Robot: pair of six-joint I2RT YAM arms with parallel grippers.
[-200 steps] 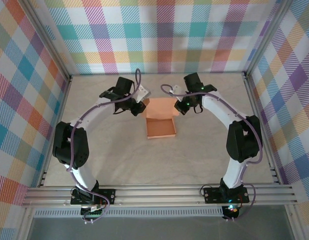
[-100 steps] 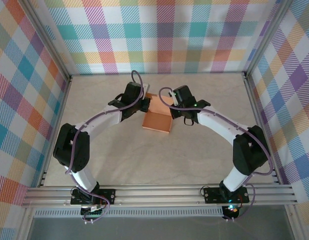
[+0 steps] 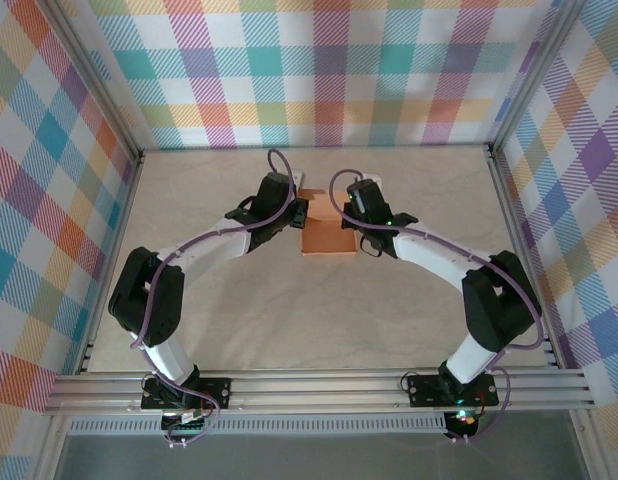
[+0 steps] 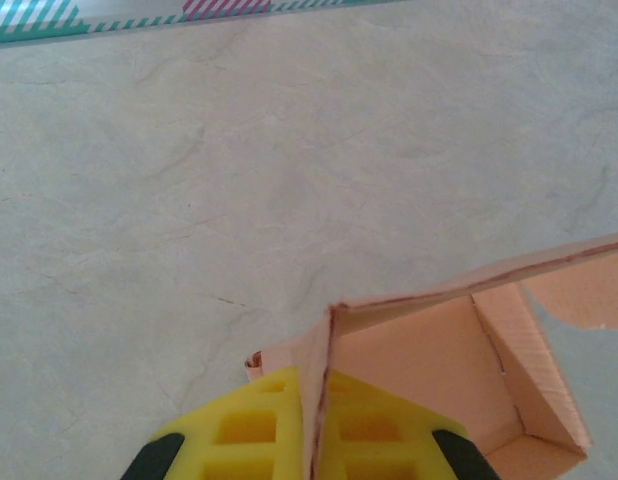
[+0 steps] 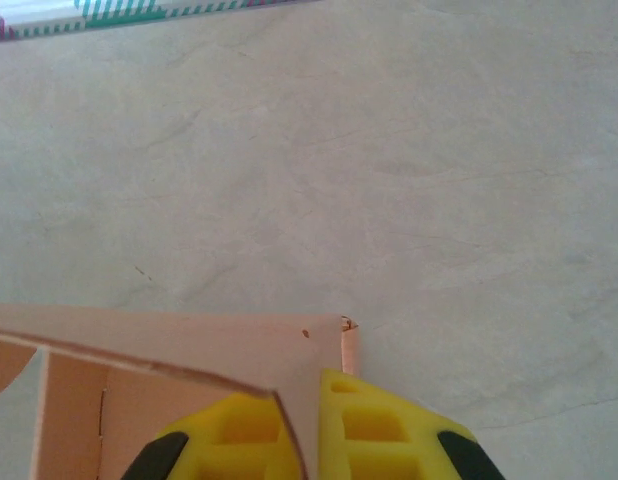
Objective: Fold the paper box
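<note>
The salmon-orange paper box (image 3: 326,222) sits on the table between the two arms, toward the back centre. My left gripper (image 3: 297,212) is shut on the lid's left side flap; in the left wrist view the thin card flap (image 4: 319,390) runs between the yellow fingers (image 4: 249,430), with the box's open inside (image 4: 429,370) to the right. My right gripper (image 3: 351,220) is shut on the lid's right side flap; in the right wrist view the card (image 5: 189,350) is pinched between the yellow fingers (image 5: 389,430). A lid panel stands up along the box's top edge.
The pale marbled tabletop (image 3: 319,310) is bordered by checked walls (image 3: 329,70) at the back and sides. An aluminium rail (image 3: 319,385) crosses the near edge by the arm bases.
The left arm has drawn a little toward the back. The box has squared up from a skewed position and now looks smaller and more closed.
</note>
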